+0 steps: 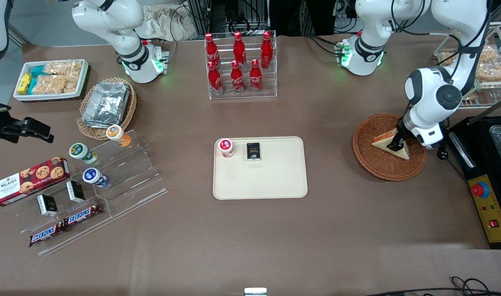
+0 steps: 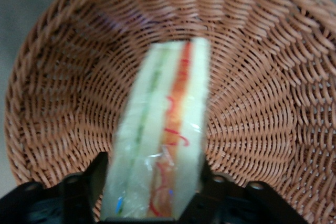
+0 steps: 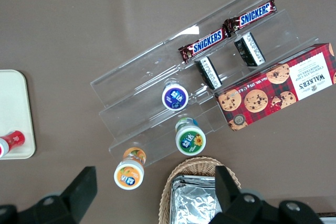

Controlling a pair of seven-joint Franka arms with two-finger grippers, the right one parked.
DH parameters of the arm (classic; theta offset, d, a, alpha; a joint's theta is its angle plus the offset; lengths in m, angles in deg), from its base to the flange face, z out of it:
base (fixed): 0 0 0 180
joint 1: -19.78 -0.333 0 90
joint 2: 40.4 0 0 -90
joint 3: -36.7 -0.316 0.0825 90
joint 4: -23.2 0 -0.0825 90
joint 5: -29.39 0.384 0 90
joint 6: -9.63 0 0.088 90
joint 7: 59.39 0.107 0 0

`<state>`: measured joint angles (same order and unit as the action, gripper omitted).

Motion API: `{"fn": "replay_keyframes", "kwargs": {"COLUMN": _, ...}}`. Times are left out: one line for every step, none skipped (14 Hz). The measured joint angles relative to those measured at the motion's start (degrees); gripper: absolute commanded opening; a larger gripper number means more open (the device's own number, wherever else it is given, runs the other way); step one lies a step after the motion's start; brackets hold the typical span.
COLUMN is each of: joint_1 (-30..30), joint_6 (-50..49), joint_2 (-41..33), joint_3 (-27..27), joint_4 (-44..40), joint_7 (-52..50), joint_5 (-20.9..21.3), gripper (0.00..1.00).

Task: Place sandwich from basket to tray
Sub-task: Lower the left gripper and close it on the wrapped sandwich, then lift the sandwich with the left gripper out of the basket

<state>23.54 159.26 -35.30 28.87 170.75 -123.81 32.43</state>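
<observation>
The sandwich (image 1: 382,140), a white-bread wedge with orange-red filling, lies in the round reddish-brown wicker basket (image 1: 373,164) toward the working arm's end of the table. My left gripper (image 1: 396,146) is down in the basket, closing on the sandwich. In the left wrist view the two black fingers (image 2: 98,178) stand either side of the sandwich (image 2: 168,114), not yet pressing on it, with the basket's weave (image 2: 262,77) close beneath it. The cream-beige tray (image 1: 275,181) lies at the table's middle, well apart from the basket.
On the tray stand a red-lidded cup (image 1: 226,147) and a black packet (image 1: 253,151). A rack of cola bottles (image 1: 240,65) stands farther from the camera. A black control box (image 1: 490,209) and a wire rack of bagged pastries (image 1: 490,70) flank the basket.
</observation>
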Motion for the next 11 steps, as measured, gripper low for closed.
{"fn": "replay_keyframes", "kwargs": {"joint_1": 0.48, "joint_6": 0.14, "joint_2": 0.14, "joint_3": 0.01, "joint_4": -0.19, "joint_7": -0.3, "joint_5": -0.01, "gripper": 0.0}}
{"fn": "replay_keyframes", "kwargs": {"joint_1": 0.7, "joint_6": 0.22, "joint_2": 0.14, "joint_3": 0.04, "joint_4": -0.38, "joint_7": -0.43, "joint_5": -0.01, "gripper": 0.0}}
{"fn": "replay_keyframes", "kwargs": {"joint_1": 0.76, "joint_6": 0.29, "joint_2": 0.13, "joint_3": 0.07, "joint_4": -0.58, "joint_7": -0.48, "joint_5": -0.01, "gripper": 0.0}}
{"fn": "replay_keyframes", "kwargs": {"joint_1": 0.83, "joint_6": 0.33, "joint_2": 0.07, "joint_3": 0.08, "joint_4": -0.85, "joint_7": -0.51, "joint_5": 0.0, "gripper": 0.0}}
{"fn": "replay_keyframes", "kwargs": {"joint_1": 0.91, "joint_6": 0.17, "joint_2": -0.15, "joint_3": 0.1, "joint_4": -1.23, "joint_7": -0.62, "joint_5": 0.1, "gripper": 0.0}}
{"fn": "replay_keyframes", "kwargs": {"joint_1": 1.02, "joint_6": -0.71, "joint_2": -0.56, "joint_3": 0.13, "joint_4": -1.81, "joint_7": -0.73, "joint_5": 0.51, "gripper": 0.0}}
{"fn": "replay_keyframes", "kwargs": {"joint_1": 1.15, "joint_6": -2.93, "joint_2": -1.32, "joint_3": 0.23, "joint_4": -2.86, "joint_7": -0.79, "joint_5": 1.63, "gripper": 0.0}}
{"fn": "replay_keyframes", "kwargs": {"joint_1": 1.22, "joint_6": -6.31, "joint_2": -2.48, "joint_3": 0.55, "joint_4": -4.46, "joint_7": -0.79, "joint_5": 2.88, "gripper": 0.0}}
{"fn": "replay_keyframes", "kwargs": {"joint_1": 1.29, "joint_6": -11.04, "joint_2": -4.0, "joint_3": 1.19, "joint_4": -7.02, "joint_7": -0.6, "joint_5": 3.76, "gripper": 0.0}}
{"fn": "replay_keyframes", "kwargs": {"joint_1": 1.35, "joint_6": -17.26, "joint_2": -5.53, "joint_3": 2.1, "joint_4": -10.57, "joint_7": 0.0, "joint_5": 4.17, "gripper": 0.0}}
{"fn": "replay_keyframes", "kwargs": {"joint_1": 1.4, "joint_6": -24.64, "joint_2": -6.81, "joint_3": 3.25, "joint_4": -15.23, "joint_7": 0.88, "joint_5": 4.29, "gripper": 0.0}}
